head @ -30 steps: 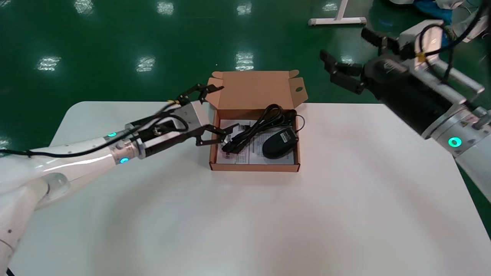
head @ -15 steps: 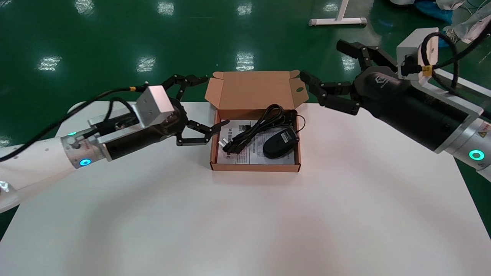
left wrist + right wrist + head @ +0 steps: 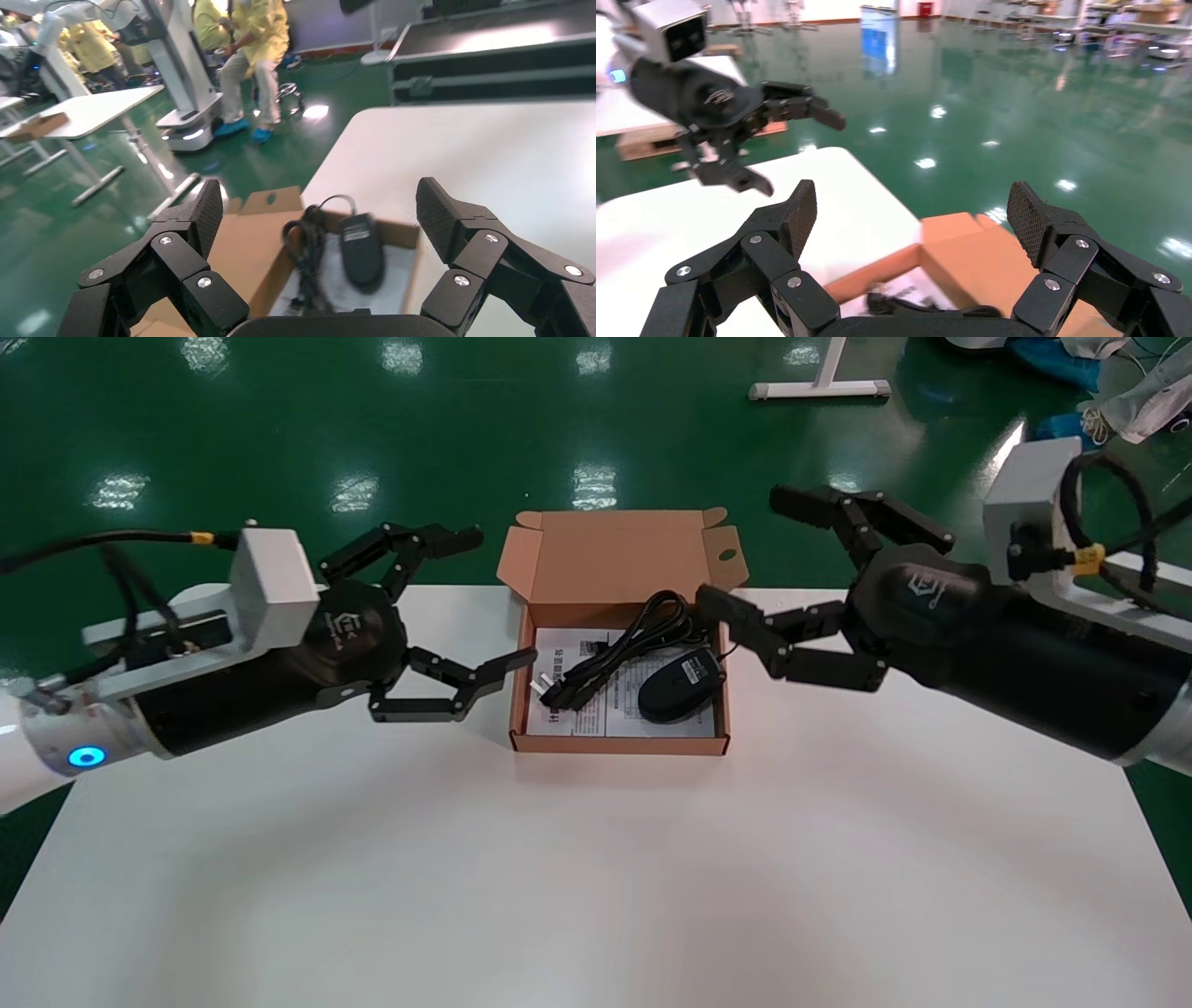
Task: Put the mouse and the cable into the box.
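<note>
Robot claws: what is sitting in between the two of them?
In the head view, the open box sits between the left gripper and right gripper, with the mouse and cable inside.

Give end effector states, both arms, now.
Left end effector: open, empty, beside the box, on its left.
Right end effector: open, empty, at the box's right side.

You see a black mouse [image 3: 675,685] and black cable [image 3: 633,635] in a brown box [image 3: 615,556], on a white table [image 3: 596,877] over a green floor [image 3: 279,421].
</note>
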Motion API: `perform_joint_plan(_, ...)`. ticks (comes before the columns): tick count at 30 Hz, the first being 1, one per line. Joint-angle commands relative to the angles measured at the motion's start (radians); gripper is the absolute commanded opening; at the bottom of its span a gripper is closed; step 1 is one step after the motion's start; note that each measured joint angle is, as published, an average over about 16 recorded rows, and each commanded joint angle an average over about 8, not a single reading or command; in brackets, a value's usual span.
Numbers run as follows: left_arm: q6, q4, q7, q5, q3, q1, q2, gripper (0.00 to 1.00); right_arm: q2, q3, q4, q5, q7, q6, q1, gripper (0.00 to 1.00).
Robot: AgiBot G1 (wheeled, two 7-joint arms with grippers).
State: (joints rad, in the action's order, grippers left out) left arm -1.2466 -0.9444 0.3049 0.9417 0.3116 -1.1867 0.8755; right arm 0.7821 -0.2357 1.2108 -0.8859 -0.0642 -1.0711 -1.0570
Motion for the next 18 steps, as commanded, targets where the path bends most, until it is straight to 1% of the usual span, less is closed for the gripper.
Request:
perform_joint_plan(1, -0.017, -0.023, -0.033, -0.014, -0.002, 0.008, -0.018, 1.0, -0.011, -0.003, 0.005, 0.01, -0.008, -0.028, -0.001, 1.0)
perform_joint_plan(18, -0.165, -0.226, -0.327, -0.14, -0.021, 0.075, -0.176, 1.0, -0.112, -0.029, 0.048, 0.102, -0.081, -0.279, -0.012, 1.0)
